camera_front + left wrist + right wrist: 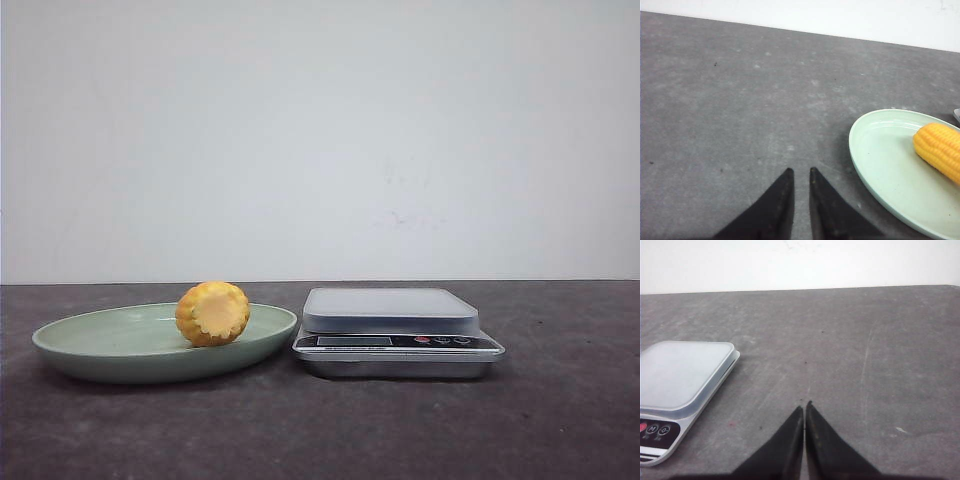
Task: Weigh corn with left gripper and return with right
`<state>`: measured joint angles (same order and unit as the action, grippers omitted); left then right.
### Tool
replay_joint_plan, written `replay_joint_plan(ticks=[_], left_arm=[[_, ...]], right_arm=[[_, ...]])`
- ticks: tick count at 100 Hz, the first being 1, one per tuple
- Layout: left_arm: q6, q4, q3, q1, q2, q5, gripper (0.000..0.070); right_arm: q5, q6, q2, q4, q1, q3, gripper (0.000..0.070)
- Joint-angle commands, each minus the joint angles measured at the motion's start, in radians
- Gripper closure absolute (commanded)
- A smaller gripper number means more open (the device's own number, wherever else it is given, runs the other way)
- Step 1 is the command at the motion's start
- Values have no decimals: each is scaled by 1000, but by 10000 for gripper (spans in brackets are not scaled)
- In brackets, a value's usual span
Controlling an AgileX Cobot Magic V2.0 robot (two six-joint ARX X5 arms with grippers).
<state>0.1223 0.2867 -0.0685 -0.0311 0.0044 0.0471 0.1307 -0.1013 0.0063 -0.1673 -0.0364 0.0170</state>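
Observation:
The corn [212, 313], a stubby yellow cob, lies on the right part of a pale green plate [100, 345], its paler cut end facing the camera. In the left wrist view the corn [940, 147] rests on the plate [880, 150], off to one side of my left gripper [800, 171]. That gripper hovers over bare table, its black fingers a narrow gap apart and empty. My right gripper [805, 405] is shut on nothing, over bare table beside the scale [680, 370]. Neither gripper shows in the front view.
A silver kitchen scale [390, 310] with a grey weighing pad stands just right of the plate, nearly touching its rim. The dark grey table [560, 400] ends at a white wall behind.

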Motion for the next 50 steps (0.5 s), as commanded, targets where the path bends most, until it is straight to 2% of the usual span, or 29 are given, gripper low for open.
replay_joint_plan(ticks=[1, 36, 44, 50], left_arm=[[-9, 4, 19, 1, -1, -3, 688], [-17, 3, 19, 1, -1, -3, 688], [38, 1, 18, 1, -1, 7, 685], [121, -2, 17, 1, -1, 39, 684]], right_arm=[[0, 8, -2, 10, 1, -4, 700], [-13, 13, -2, 30, 2, -4, 700], [-57, 15, -2, 55, 1, -4, 700], [-63, 5, -2, 78, 1, -4, 700]])
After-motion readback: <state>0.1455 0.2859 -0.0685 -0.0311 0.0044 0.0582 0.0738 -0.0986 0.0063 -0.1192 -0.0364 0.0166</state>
